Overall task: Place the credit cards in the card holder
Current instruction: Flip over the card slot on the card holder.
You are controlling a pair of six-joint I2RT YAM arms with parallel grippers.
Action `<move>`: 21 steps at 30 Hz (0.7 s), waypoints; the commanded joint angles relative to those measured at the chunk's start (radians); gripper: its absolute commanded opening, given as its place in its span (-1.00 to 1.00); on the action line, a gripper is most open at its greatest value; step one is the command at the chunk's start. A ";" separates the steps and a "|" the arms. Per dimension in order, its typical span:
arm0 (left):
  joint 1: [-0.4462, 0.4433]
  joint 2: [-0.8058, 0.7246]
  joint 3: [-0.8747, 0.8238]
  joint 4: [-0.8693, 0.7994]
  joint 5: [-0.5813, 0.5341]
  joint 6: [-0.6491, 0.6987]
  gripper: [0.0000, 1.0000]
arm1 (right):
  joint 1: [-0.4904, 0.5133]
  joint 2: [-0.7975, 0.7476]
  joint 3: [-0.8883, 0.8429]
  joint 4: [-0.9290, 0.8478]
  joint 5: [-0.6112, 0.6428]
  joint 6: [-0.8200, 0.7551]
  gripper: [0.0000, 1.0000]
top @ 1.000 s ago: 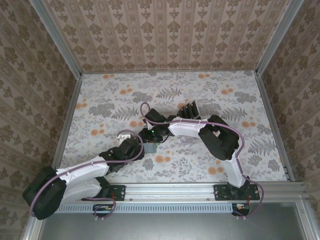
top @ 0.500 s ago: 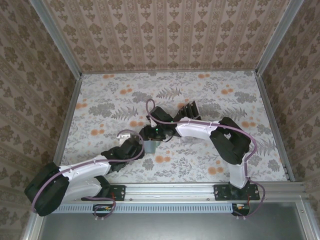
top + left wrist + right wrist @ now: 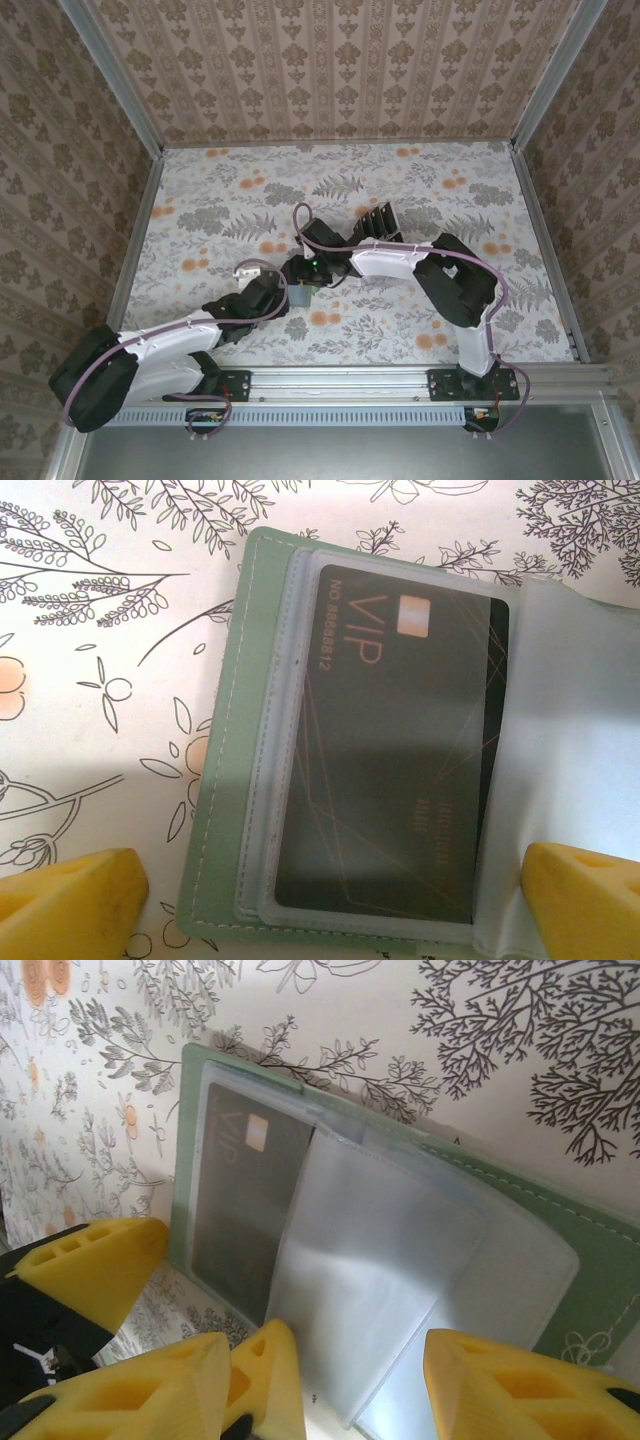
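The grey-green card holder (image 3: 215, 780) lies open on the table, with one black credit card (image 3: 400, 760) marked VIP tucked in a clear sleeve. My left gripper (image 3: 330, 910) is open, its yellow fingertips straddling the holder's near edge. In the right wrist view the card holder (image 3: 600, 1260) shows the same card (image 3: 235, 1190), and a clear sleeve flap (image 3: 390, 1260) is lifted off it. My right gripper (image 3: 390, 1390) stands open around that flap's lower end. Both grippers meet over the holder (image 3: 300, 292) in the top view. More black cards (image 3: 378, 220) stand upright behind it.
A yellow fingertip of the left gripper (image 3: 95, 1270) sits by the holder's corner, close to my right gripper's fingers. Patterned walls and metal rails (image 3: 135, 270) enclose the floral table (image 3: 450, 190). The two arms crowd the table's middle.
The right arm swung its elbow to the right and pulled its gripper a little up and back over the holder. The left arm shifted only slightly.
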State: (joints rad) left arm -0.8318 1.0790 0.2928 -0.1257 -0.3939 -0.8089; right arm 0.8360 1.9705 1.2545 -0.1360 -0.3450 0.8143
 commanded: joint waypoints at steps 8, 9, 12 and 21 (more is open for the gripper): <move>0.002 0.013 -0.019 -0.075 -0.005 -0.029 0.99 | 0.003 0.070 -0.001 0.013 0.028 0.009 0.11; 0.001 0.013 -0.018 -0.075 -0.004 -0.030 1.00 | 0.004 0.072 0.000 0.013 0.026 0.009 0.11; 0.001 0.012 -0.019 -0.074 -0.003 -0.030 0.99 | 0.004 0.073 0.004 0.020 0.021 0.009 0.11; 0.002 -0.052 0.007 -0.122 -0.017 -0.024 1.00 | 0.006 0.049 0.024 0.035 -0.006 0.012 0.10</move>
State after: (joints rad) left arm -0.8314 1.0565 0.2932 -0.1425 -0.3908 -0.8120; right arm 0.8360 2.0117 1.2556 -0.1001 -0.3458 0.8154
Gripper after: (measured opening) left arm 0.997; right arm 0.554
